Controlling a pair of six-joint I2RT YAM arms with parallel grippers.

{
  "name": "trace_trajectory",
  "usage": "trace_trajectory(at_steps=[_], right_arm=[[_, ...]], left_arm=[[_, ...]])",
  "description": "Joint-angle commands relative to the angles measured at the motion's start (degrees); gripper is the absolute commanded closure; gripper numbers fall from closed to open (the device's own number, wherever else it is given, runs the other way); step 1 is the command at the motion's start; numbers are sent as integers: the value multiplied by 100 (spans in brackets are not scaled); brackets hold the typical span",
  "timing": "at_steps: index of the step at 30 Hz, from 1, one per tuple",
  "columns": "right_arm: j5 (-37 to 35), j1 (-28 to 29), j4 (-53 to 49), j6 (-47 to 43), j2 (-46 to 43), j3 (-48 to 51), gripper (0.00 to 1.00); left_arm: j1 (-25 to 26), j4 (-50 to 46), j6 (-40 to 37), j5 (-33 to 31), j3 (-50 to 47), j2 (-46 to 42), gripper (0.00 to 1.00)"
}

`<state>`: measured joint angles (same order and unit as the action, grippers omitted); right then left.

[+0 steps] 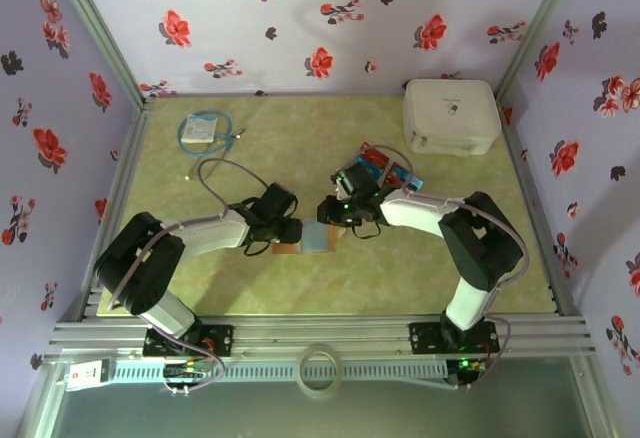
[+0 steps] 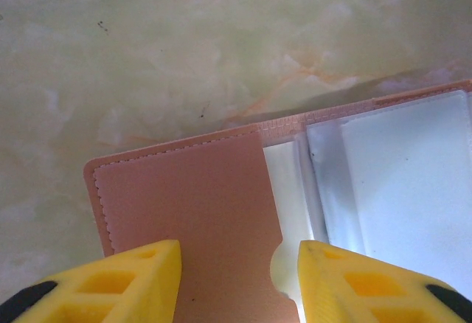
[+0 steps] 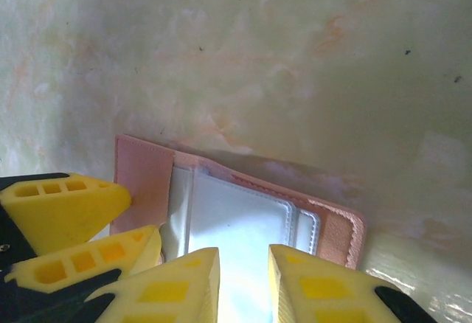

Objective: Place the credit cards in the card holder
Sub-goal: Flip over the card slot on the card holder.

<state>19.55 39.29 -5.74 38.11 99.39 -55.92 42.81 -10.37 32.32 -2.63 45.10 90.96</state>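
While pinning the open card holder (image 1: 300,243) flat on the table (image 1: 200,288) between the arms, hold the left fingers (image 2: 125,279) spread over its tan flap, as now. Cannot tell whether gripping anything at the narrowly parted right fingers (image 3: 177,279). Work a pocket mouth wide first. Seemingly no card in the pale pockets; fetch the red and blue credit cards (image 1: 383,166) from near the shut white case (image 1: 450,116).

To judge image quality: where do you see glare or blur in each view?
Left wrist: the card holder is sharp, but its pale pockets wash out in glare. Right wrist: the patch between the fingers is overexposed. Top external: even light, small things coarse.
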Motion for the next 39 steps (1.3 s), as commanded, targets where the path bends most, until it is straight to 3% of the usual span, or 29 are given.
trace_trajectory(at_steps=[1, 21, 39], right_arm=[[60, 48, 80, 59, 119, -213, 77], [23, 127, 207, 109, 389, 8, 80], [-85, 197, 387, 214, 568, 196, 81]], left_arm=[[44, 179, -149, -124, -107, -33, 53], [44, 1134, -146, -129, -768, -561, 44], [218, 484, 72, 6, -502, -1031, 42]])
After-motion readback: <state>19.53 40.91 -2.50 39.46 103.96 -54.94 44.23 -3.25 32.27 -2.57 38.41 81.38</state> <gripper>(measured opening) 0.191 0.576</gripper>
